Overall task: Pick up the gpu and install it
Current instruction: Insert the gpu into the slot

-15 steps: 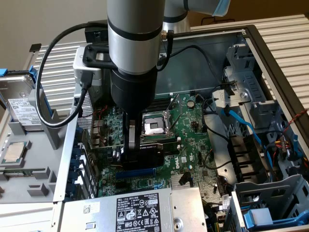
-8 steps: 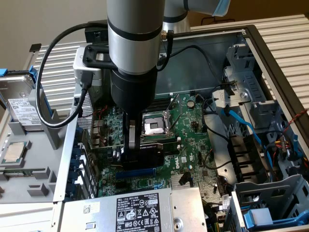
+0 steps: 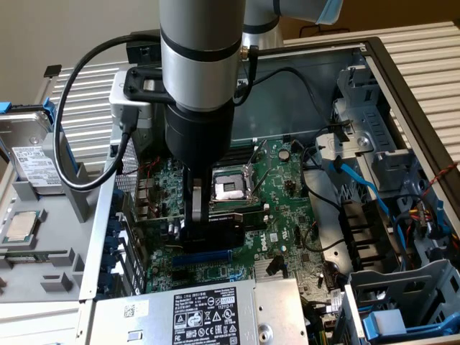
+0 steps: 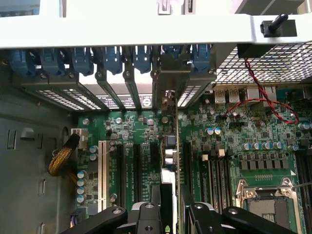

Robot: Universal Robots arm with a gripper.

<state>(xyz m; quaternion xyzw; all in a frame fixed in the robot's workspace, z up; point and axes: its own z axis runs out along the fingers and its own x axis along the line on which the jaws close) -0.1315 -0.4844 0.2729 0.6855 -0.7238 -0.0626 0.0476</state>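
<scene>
My gripper (image 3: pixel 203 221) is shut on the gpu (image 3: pixel 228 228), a short card with a black shroud held on edge low over the green motherboard (image 3: pixel 287 215), just above a blue expansion slot (image 3: pixel 205 255). In the wrist view the gpu (image 4: pixel 175 146) runs edge-on from between my fingers (image 4: pixel 151 217) toward the case's rear wall. Its silver bracket (image 4: pixel 170 80) stands at the row of blue slot clips (image 4: pixel 112 58). I cannot tell whether the card's edge sits in a slot.
The open CPU socket (image 3: pixel 230 188) lies just beyond the card. A power supply (image 3: pixel 208 313) borders the board at the front, and drive cages with blue cables (image 3: pixel 374 194) fill the exterior view's right. A hard drive (image 3: pixel 29 151) and a loose CPU (image 3: pixel 21 226) lie outside the case.
</scene>
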